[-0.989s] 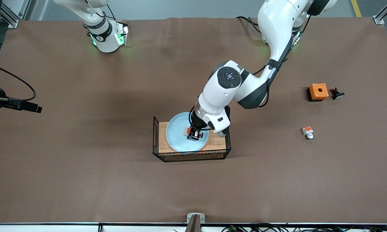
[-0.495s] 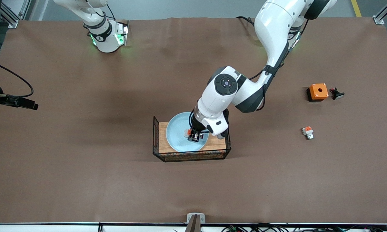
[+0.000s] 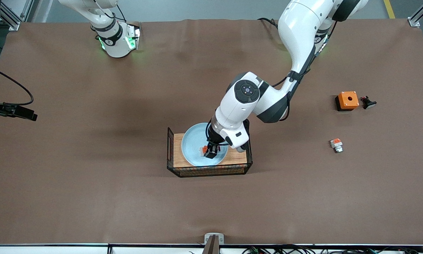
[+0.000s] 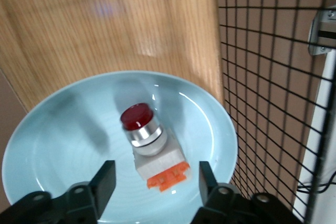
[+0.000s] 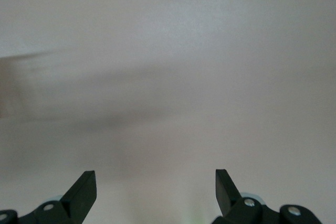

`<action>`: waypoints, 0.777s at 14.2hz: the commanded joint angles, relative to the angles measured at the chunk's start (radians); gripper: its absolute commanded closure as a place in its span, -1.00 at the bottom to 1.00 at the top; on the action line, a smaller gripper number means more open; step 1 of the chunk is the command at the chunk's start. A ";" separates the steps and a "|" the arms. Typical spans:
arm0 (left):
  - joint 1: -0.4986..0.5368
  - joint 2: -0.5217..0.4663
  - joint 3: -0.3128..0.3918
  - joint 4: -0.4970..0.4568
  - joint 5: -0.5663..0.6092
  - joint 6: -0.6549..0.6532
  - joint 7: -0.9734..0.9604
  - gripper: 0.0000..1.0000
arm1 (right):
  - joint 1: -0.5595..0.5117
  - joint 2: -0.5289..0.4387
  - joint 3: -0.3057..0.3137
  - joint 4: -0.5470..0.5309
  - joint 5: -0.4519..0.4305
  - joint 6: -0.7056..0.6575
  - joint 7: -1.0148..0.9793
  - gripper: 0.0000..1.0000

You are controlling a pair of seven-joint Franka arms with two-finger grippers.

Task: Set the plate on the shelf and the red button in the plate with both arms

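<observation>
The plate [image 3: 197, 148] sits in a wire basket [image 3: 169, 155] on its wooden floor, mid-table. The red button [image 4: 149, 145] lies on the plate, cap pointing away from the left fingers. The left gripper [image 3: 210, 151] hangs just over it, fingers [image 4: 105, 179] spread to either side and apparently not touching (the gap looks clear from the wrist). The right gripper [image 5: 156, 190] is open too, waiting off toward the right arm's end, facing a blank pale surface.
</observation>
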 commanded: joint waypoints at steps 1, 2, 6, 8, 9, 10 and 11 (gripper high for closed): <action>0.000 -0.036 0.008 0.012 0.003 -0.010 -0.011 -0.99 | -0.014 -0.026 0.008 0.001 0.003 -0.042 -0.006 -1.00; 0.005 -0.053 0.008 0.012 0.003 -0.018 -0.011 -0.99 | -0.014 -0.027 0.008 0.027 0.001 -0.085 -0.006 -1.00; 0.055 -0.104 0.006 0.012 0.001 -0.088 -0.003 -0.99 | -0.010 -0.070 0.014 0.041 0.003 -0.135 0.006 -1.00; 0.089 -0.143 0.005 0.007 0.001 -0.095 0.011 -0.99 | -0.008 -0.107 0.014 0.032 0.005 -0.136 0.006 -1.00; 0.101 -0.156 0.002 0.001 -0.002 -0.104 0.031 -0.99 | -0.004 -0.133 0.014 0.006 0.011 -0.134 0.006 -1.00; 0.112 -0.170 0.002 -0.007 -0.003 -0.119 0.063 -0.99 | -0.005 -0.168 0.014 -0.038 0.027 -0.128 0.006 -1.00; 0.126 -0.180 0.002 -0.008 -0.003 -0.138 0.108 -0.99 | -0.005 -0.203 0.014 -0.080 0.037 -0.106 0.004 -1.00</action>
